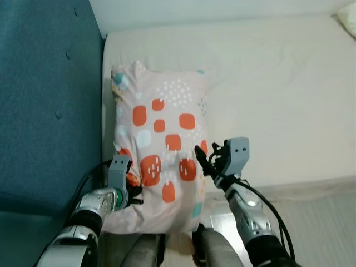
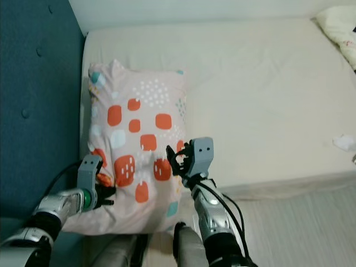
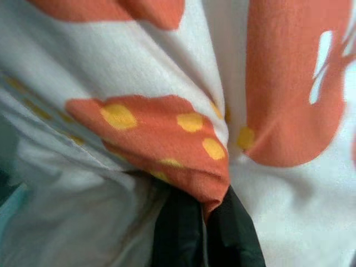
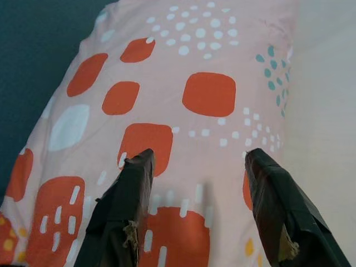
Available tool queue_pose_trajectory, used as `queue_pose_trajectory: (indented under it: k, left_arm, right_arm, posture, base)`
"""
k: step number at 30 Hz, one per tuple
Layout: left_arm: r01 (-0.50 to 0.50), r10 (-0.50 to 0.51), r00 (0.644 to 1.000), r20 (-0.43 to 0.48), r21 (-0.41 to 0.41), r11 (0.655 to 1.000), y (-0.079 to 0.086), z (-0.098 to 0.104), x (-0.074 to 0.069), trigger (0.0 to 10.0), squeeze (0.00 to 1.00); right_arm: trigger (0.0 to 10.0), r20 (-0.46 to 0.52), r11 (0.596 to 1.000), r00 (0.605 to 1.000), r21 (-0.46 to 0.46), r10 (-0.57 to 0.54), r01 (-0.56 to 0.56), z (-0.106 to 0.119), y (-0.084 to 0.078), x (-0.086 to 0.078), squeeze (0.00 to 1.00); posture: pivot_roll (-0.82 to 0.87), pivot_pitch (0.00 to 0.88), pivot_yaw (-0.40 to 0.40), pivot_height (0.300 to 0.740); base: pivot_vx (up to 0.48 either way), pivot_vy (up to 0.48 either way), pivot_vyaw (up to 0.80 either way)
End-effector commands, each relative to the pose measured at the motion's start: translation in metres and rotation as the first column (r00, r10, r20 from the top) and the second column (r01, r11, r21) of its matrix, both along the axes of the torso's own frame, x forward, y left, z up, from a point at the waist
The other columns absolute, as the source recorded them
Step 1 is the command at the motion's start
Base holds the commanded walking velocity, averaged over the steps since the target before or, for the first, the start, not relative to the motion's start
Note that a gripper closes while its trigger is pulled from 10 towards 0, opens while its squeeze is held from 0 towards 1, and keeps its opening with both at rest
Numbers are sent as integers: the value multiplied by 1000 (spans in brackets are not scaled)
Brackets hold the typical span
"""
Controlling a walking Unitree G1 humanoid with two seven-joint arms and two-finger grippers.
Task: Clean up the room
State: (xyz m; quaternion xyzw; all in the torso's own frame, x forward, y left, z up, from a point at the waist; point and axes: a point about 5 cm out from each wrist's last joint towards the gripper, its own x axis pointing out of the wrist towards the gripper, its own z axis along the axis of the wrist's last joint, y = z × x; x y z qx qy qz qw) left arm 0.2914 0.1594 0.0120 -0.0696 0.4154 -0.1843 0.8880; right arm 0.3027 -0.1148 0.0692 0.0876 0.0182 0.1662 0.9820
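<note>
A pink pillow [image 1: 161, 128] with orange patches lies on the bed, its long side against the blue headboard. My left gripper [image 1: 132, 192] sits at the pillow's near left corner and is shut on a fold of its cover; in the left wrist view the black fingers [image 3: 183, 233] pinch the orange-and-yellow fabric [image 3: 167, 128]. Over the pillow's near right part, my right gripper [image 1: 204, 161] is open. In the right wrist view its fingers [image 4: 128, 194] spread just above the pillow [image 4: 208, 94] with nothing between them.
The cream mattress [image 1: 278, 83] stretches to the right of the pillow. The blue padded headboard [image 1: 44, 100] rises on the left. Another light pillow [image 2: 339, 25] lies at the far right corner, and a small white scrap [image 2: 345, 143] near the bed's right edge. Striped floor [image 2: 300, 222] runs below.
</note>
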Motion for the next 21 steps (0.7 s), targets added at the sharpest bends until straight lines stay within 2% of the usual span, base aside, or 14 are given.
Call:
queue_pose_trajectory:
  k: [1,4,6,7,8,9,10,11,12,14,16,17,18,21]
  left_arm:
    - [50,-53,997,-50,-64,997,-15,-5,-11,0,0]
    - [57,-60,998,-27,-88,994,-18,4,-11,0,0]
    - [93,-86,994,72,-99,991,-27,24,-9,0,0]
    - [93,-74,982,174,-104,990,-35,43,-3,0,0]
    - [93,-74,982,174,-104,990,-35,43,-3,0,0]
    - [88,-59,968,242,-110,990,-40,56,0,0,0]
    - [81,-37,954,297,-139,987,-45,71,3,5882,0]
    - [81,-37,954,297,-139,987,-45,71,3,5882,0]
    - [82,-19,939,345,-171,982,-51,85,5,10000,0]
    - [86,-11,931,365,-191,978,-54,92,6,10000,0]
    - [97,-7,920,392,-212,972,-58,105,6,10000,0]
    - [97,-7,920,392,-212,972,-58,105,6,10000,0]
    - [104,-11,916,401,-211,972,-59,112,4,10000,0]
    - [104,-12,914,405,-205,973,-58,115,3,10000,0]
  right_arm:
    - [10000,-41,1000,999,5,-13,13,-9,-2,-4,0]
    - [10000,-41,1000,999,4,-17,17,-9,-3,-3,0]
    - [10000,-38,1000,999,3,-24,25,-8,-4,-1,0]
    - [10000,-36,1000,999,0,-31,31,-7,-5,0,0]
    - [10000,-36,1000,999,0,-31,31,-7,-5,0,0]
    - [10000,-34,999,999,-3,-36,36,-7,-6,0,0]
    - [10000,-38,999,998,-12,-51,50,-8,-8,1,0]
    - [10000,-38,999,998,-12,-51,50,-8,-8,1,0]
    - [10000,-60,996,995,-35,-83,81,-12,-12,1,0]
    - [10000,-76,993,991,-51,-106,102,-15,-15,1,0]
    - [10000,-154,984,972,-36,-180,176,-28,-23,-1,0]
    - [10000,-154,984,972,-36,-180,176,-28,-23,-1,0]
    - [10000,-230,969,944,23,-236,248,-39,-29,-4,0]
    - [10000,-283,952,922,77,-265,298,-44,-32,-5,0]
  posture:
    - [39,246,74,740]
    - [40,242,75,740]
    - [39,234,75,740]
    - [39,228,74,740]
    - [39,228,74,740]
    - [39,228,74,740]
    - [38,219,73,740]
    - [38,219,73,740]
    - [38,215,72,740]
    - [38,214,72,740]
    - [41,212,73,740]
    - [41,212,73,740]
    - [51,214,75,740]
    - [59,216,77,740]
  base:
    - [0,0,0]
    - [0,0,0]
    - [0,0,0]
    - [0,0,0]
    - [0,0,0]
    - [0,0,0]
    - [0,0,0]
    - [0,0,0]
    - [0,0,0]
    - [0,0,0]
    - [0,0,0]
    - [0,0,0]
    - [0,0,0]
    - [0,0,0]
